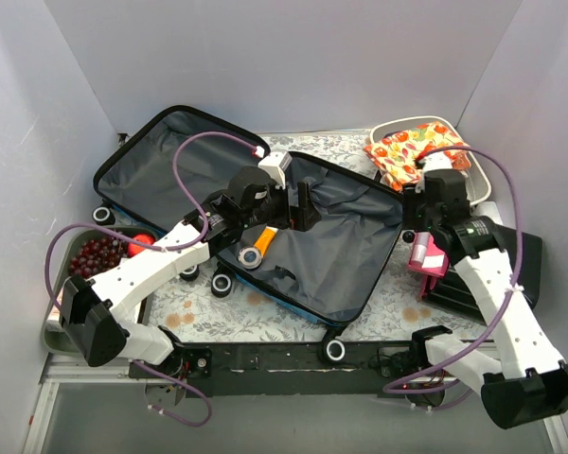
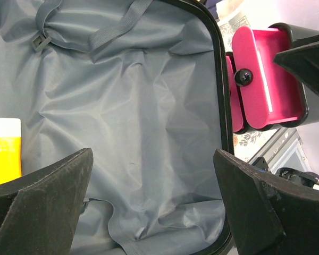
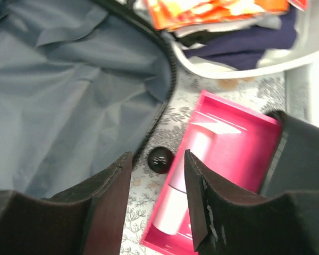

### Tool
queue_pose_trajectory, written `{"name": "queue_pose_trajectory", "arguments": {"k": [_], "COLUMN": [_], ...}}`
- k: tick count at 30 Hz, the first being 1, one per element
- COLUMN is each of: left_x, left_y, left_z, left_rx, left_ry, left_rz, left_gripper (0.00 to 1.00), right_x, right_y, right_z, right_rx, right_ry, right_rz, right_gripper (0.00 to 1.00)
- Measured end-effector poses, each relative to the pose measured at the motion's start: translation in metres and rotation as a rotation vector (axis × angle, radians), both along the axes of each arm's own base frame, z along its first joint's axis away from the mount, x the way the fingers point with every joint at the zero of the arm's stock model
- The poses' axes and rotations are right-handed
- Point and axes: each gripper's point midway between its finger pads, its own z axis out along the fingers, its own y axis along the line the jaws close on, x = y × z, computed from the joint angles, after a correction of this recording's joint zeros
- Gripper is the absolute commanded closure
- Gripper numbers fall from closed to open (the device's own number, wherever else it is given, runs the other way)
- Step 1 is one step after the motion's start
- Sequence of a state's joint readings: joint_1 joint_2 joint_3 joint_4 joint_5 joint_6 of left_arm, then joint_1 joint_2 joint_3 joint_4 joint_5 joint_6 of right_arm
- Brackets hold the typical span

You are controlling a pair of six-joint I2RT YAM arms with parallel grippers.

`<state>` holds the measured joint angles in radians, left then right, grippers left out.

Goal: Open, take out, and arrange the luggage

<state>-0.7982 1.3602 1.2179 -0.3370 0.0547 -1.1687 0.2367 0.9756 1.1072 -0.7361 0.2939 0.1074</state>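
Observation:
The luggage [image 1: 350,251] lies open and flat, showing grey lining [image 2: 138,106] in both halves and a blue edge at the front. An orange tube [image 1: 265,240] and a tape roll [image 1: 251,257] lie in its right half. My left gripper [image 1: 298,208] hovers open over that half's lining, with the tube [image 2: 5,151] to its left. My right gripper [image 3: 157,159] stands open just off the suitcase's right rim [image 3: 162,101]. It is above a small black ball [image 3: 160,158] and the edge of a pink box [image 3: 239,143], which holds a pale bottle [image 3: 189,170].
A white tub [image 1: 483,175] with a colourful cloth [image 1: 415,151] stands at the back right. A flat black case [image 1: 525,265] lies under the right arm. A grey tray [image 1: 62,255] with dark grapes [image 1: 95,255] sits at the left. Walls close in on three sides.

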Motion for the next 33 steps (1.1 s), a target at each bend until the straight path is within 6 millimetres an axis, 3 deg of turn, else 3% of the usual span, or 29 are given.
{"name": "queue_pose_trajectory", "arguments": {"k": [6, 10, 16, 21, 27, 29, 30, 33], "left_x": [0.001, 0.001, 0.001, 0.0, 0.001, 0.001, 0.001, 0.001], "left_y": [-0.002, -0.002, -0.002, -0.001, 0.0, 0.0, 0.0, 0.0], "left_z": [-0.009, -0.01, -0.011, -0.012, -0.012, -0.012, -0.012, -0.012], "left_rx": [0.017, 0.02, 0.021, 0.026, 0.03, 0.031, 0.031, 0.031], "left_ry": [0.019, 0.022, 0.022, 0.025, 0.021, 0.021, 0.021, 0.02], "left_rz": [-0.004, -0.004, -0.004, -0.004, 0.001, 0.001, 0.002, 0.001], "left_gripper": [0.02, 0.02, 0.02, 0.02, 0.02, 0.02, 0.02, 0.02], "right_x": [0.009, 0.013, 0.018, 0.011, 0.001, 0.001, 0.001, 0.001], "right_y": [0.047, 0.062, 0.043, 0.027, 0.017, 0.016, 0.015, 0.012], "right_z": [-0.024, -0.049, -0.065, -0.07, -0.089, -0.092, -0.093, -0.092], "right_rx": [-0.062, -0.194, -0.423, -0.549, -0.638, -0.659, -0.666, -0.687], "right_ry": [0.092, 0.183, 0.303, 0.367, 0.49, 0.515, 0.521, 0.522], "right_rz": [0.213, 0.283, 0.282, 0.339, 0.399, 0.413, 0.415, 0.41], "right_gripper": [0.54, 0.54, 0.55, 0.53, 0.51, 0.56, 0.64, 0.66]}}
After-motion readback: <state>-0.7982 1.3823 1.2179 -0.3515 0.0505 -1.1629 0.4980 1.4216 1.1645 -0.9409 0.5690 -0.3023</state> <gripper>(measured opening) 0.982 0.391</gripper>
